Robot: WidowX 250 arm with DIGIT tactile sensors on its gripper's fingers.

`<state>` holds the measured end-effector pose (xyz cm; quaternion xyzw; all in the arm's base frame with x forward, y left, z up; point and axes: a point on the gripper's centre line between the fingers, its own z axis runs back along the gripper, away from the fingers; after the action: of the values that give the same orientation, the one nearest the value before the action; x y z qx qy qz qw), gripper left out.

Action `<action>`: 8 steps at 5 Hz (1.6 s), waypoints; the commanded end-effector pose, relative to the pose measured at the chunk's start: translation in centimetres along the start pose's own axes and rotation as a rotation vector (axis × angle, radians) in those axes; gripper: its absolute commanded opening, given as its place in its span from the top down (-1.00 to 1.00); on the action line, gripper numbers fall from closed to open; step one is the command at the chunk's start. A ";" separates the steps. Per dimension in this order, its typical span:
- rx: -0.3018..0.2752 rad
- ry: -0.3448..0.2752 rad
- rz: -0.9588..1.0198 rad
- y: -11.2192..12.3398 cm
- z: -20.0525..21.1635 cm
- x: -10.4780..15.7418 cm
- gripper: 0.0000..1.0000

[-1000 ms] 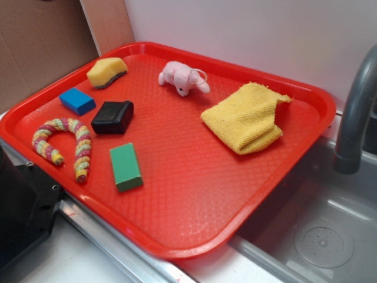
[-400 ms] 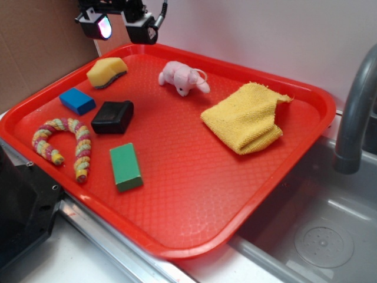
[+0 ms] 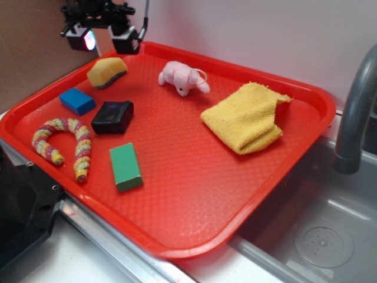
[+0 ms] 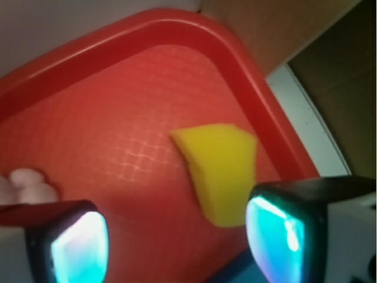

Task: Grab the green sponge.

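At the upper left of the frame the end effector [image 3: 99, 39] hangs with its fingers spread apart, empty, just above the yellow sponge [image 3: 106, 72], which lies in the red tray's [image 3: 194, 236] far corner, likely lining up to descend.

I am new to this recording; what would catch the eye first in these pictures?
The bright red tray fills the view. The open gripper hovers above the yellow sponge at the tray's far left corner. A folded yellow cloth lies at the right, a pink plush toy near the back.
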<state>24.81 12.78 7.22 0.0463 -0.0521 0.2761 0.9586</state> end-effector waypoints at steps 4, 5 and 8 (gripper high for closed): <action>0.038 0.022 -0.062 2.6 -4.0 0.7 -1.00; 0.037 0.055 -0.082 1.8 -6.1 1.0 -1.00; -0.078 0.063 -0.148 0.7 -0.5 -0.4 1.00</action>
<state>23.97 12.11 5.12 -0.0010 -0.0011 0.2087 0.9780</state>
